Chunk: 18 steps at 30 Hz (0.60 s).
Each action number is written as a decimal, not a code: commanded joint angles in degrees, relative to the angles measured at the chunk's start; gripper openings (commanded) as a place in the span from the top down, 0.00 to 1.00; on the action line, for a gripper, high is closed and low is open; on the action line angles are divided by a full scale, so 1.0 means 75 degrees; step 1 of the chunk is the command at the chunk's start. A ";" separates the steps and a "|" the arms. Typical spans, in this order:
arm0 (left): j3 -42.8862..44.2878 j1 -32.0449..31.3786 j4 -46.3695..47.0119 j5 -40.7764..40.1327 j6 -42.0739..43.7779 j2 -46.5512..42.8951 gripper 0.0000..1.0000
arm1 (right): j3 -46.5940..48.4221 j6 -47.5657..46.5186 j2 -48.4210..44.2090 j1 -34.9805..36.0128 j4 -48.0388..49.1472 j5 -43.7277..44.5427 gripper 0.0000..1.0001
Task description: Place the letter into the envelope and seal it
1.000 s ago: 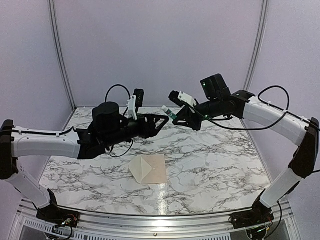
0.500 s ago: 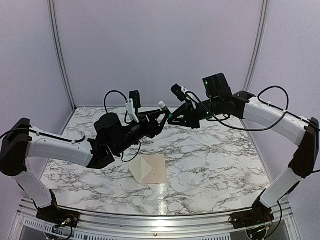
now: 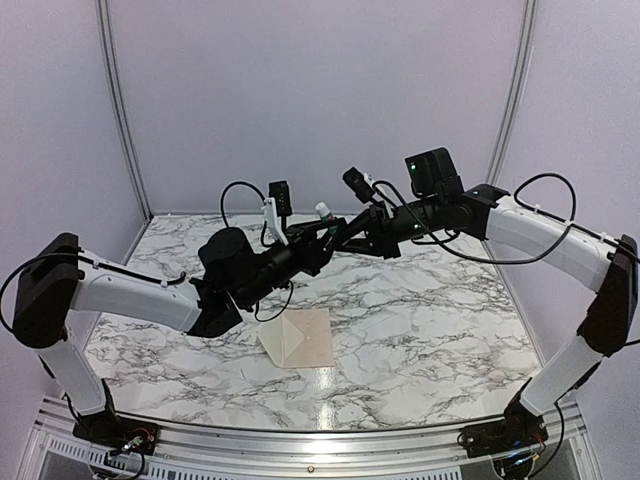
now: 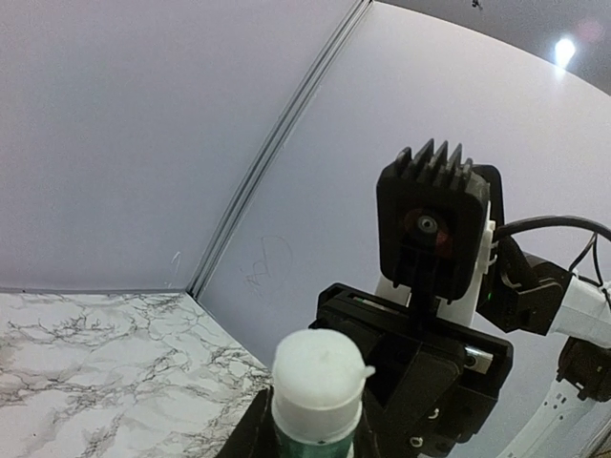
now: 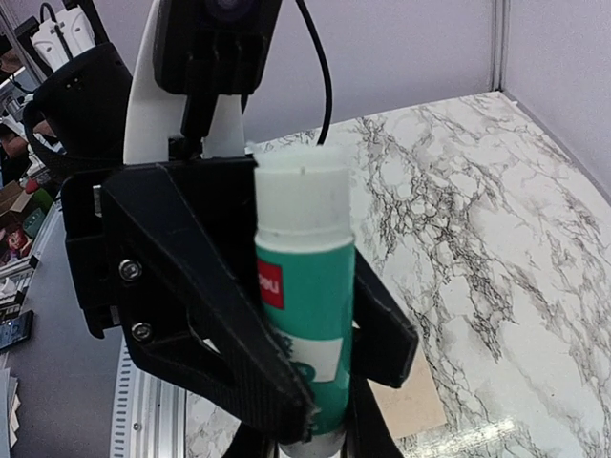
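1. Nearest us, an aluminium rail [image 3: 320,437] carries both arm bases. Beyond it spreads the white table [image 3: 450,320], veined in grey like marble.
2. Just past the rail, left of centre, the envelope [image 3: 281,340] lies flat on the table with its pointed flap showing. The flap lies open to the left of the envelope's pinkish body. We cannot tell whether the letter is inside.
3. Above and beyond the envelope, well clear of the table, the two arms meet tip to tip in the air, with black cables [image 3: 235,190] looping over their wrists.
4. The right claw [image 3: 347,234] is clamped on the lower end of a glue stick [image 5: 304,286], which rises out of its fingers with the white cap uppermost.
5. The left claw [image 5: 344,386] sets its black fingers on either side of the stick's green body, narrowed but not fully closed. We cannot tell whether they press on it. One finger hides the stick's lower left side from the right wrist camera.
6. The stick bears a red patch with a white mark and a white panel lower down; we can read no words.
7. Farthest back, pale lilac wall panels [image 3: 320,90] meet at metal uprights [image 3: 120,110] behind the table.
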 commanded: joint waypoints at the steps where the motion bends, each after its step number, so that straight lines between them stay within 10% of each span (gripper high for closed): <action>1: 0.0240 0.0060 0.0432 0.0252 -0.0015 0.0134 0.77 | 0.0009 0.0075 0.0052 -0.0028 0.0206 -0.0219 0.94; 11: -0.0475 0.0392 -0.0155 0.0148 -0.0272 -0.0515 0.96 | -0.0019 -0.0311 0.0075 -0.0175 -0.0066 -0.0054 0.58; 18: -0.0680 0.1203 -0.5720 -0.0501 -0.0627 -0.2209 1.00 | -0.0563 -0.0561 0.0643 -0.0288 -0.0040 -0.0052 0.53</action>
